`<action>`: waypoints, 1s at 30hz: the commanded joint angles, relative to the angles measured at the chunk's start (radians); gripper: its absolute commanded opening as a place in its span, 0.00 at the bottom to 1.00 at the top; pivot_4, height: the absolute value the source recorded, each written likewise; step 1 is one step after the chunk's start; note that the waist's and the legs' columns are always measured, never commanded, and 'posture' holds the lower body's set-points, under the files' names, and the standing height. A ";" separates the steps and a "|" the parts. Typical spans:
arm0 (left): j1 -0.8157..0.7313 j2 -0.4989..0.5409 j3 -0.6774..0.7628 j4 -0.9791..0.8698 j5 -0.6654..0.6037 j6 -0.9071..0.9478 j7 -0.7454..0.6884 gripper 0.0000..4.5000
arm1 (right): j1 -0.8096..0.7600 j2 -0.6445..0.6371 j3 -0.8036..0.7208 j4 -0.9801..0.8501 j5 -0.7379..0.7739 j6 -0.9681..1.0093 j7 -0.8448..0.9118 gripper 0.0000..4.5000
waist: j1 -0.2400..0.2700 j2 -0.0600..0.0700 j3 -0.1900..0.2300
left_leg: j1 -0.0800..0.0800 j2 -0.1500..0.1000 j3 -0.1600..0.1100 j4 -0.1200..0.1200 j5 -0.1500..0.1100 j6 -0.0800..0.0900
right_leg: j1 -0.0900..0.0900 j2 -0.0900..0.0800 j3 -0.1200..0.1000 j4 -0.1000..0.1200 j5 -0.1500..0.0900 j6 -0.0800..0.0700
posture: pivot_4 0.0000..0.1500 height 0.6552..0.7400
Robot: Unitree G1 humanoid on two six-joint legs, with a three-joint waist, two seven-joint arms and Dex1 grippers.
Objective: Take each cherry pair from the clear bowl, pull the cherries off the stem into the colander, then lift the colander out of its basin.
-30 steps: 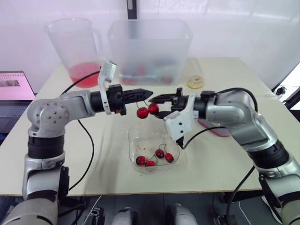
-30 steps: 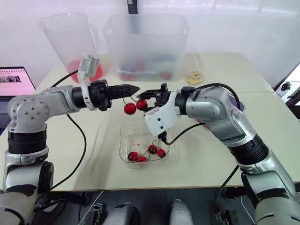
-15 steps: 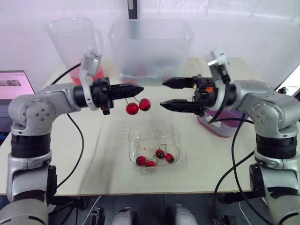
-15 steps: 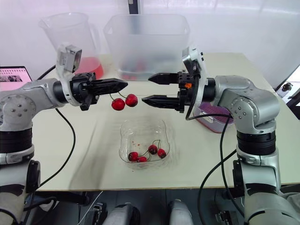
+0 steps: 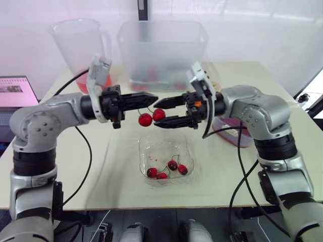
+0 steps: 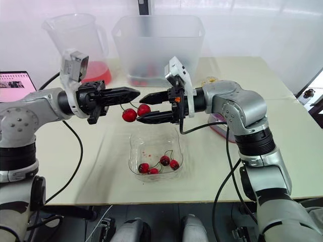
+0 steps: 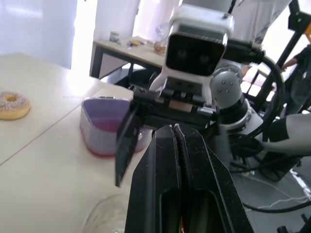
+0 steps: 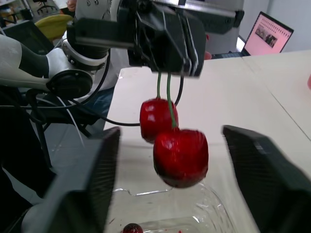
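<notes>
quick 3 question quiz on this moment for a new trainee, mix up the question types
1. True or false: the left gripper is shut on the stems of the cherry pair.
2. Multiple choice: the right gripper is A) shut on one cherry, B) open around the cherry pair, C) down inside the clear bowl.
3. Fill in: the remaining cherries lie at the clear bowl's ___ end (near or far from the robot).

Key: 1 true; 2 B; 3 near.
</notes>
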 commanded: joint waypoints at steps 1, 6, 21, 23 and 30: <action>-0.017 0.003 0.026 -0.034 -0.033 0.003 0.016 0.00 | -0.019 -0.012 -0.004 -0.026 -0.003 -0.022 0.023 0.48 | -0.001 0.000 0.000 | 0.000 0.000 0.000 0.000 0.000 0.000 | 0.000 0.000 0.000 0.000 0.000 0.000 | 1.00 0.37; -0.013 -0.005 0.028 -0.030 -0.039 -0.001 0.031 0.00 | -0.022 -0.013 -0.017 -0.027 -0.004 -0.025 0.016 0.48 | -0.001 0.000 0.000 | 0.000 0.000 0.000 0.000 0.000 0.000 | 0.000 0.000 0.000 0.000 0.000 0.000 | 1.00 0.37; -0.025 -0.014 0.014 0.013 -0.033 -0.013 0.021 0.00 | -0.024 -0.006 -0.025 -0.043 0.008 -0.015 0.000 0.14 | -0.001 0.000 0.000 | 0.000 0.000 0.000 0.000 0.000 0.000 | 0.000 0.000 0.000 0.000 0.000 0.000 | 1.00 0.37; -0.023 -0.016 0.011 0.013 -0.027 -0.018 0.019 0.00 | -0.022 -0.004 -0.028 -0.050 0.015 -0.009 -0.006 0.14 | -0.001 0.000 0.000 | 0.000 0.000 0.000 0.000 0.000 0.000 | 0.000 0.000 0.000 0.000 0.000 0.000 | 1.00 0.37; -0.025 -0.017 0.015 0.014 -0.025 -0.024 0.023 0.00 | -0.016 -0.026 -0.022 -0.055 0.020 0.018 0.002 0.14 | 0.000 0.000 0.000 | 0.000 0.000 0.000 0.000 0.000 0.000 | 0.000 0.000 0.000 0.000 0.000 0.000 | 1.00 0.37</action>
